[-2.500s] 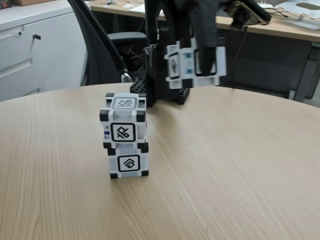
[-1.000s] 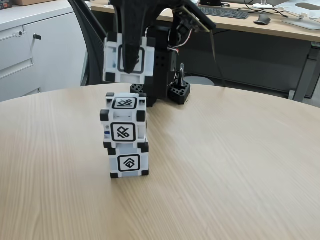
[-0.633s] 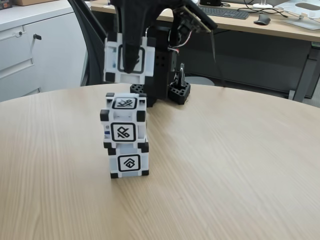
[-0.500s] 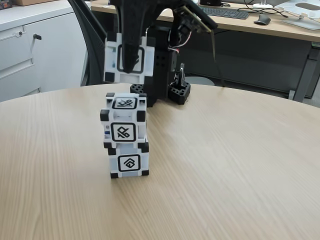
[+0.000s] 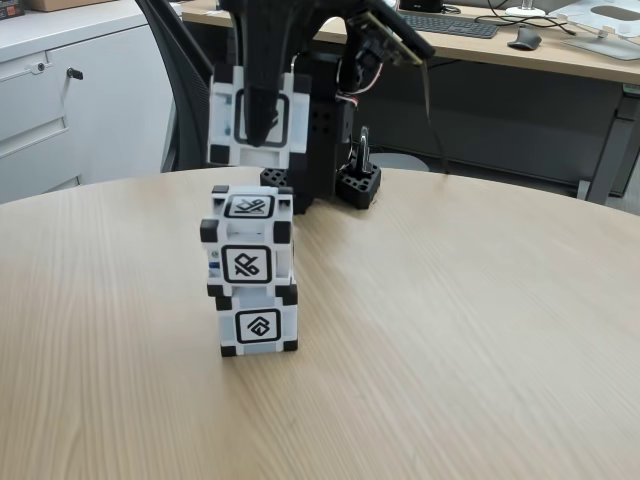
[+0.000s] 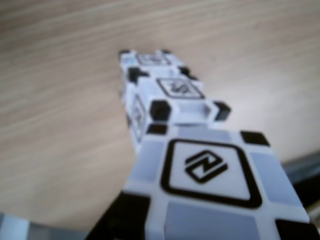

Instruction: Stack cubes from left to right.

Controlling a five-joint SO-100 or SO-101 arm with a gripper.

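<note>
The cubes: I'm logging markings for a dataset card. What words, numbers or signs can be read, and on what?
No words or numbers are readable.
Held cube in the pincer: black-framed "Z"-like glyph.
Middle cube: crossed-stroke glyph.
Bottom cube: nested-diamond glyph.

Your work surface is a round wooden table [image 5: 450, 330] with a pale, streaked grain, and in the wrist view the same table [image 6: 55, 100] spreads out below the gripper [image 5: 258, 125]. Directly on the wood, just below your gripper and a touch toward the camera in the fixed view, sits the bottom cube [image 5: 258, 325], its flat face square to the lens; in the wrist view it is the farthest cube [image 6: 150, 59] from the tool. Behind the gripper, at the table's far edge, you have the arm's black base [image 5: 318, 150] and a small black perforated holder [image 5: 358, 185] just to its right.
</note>
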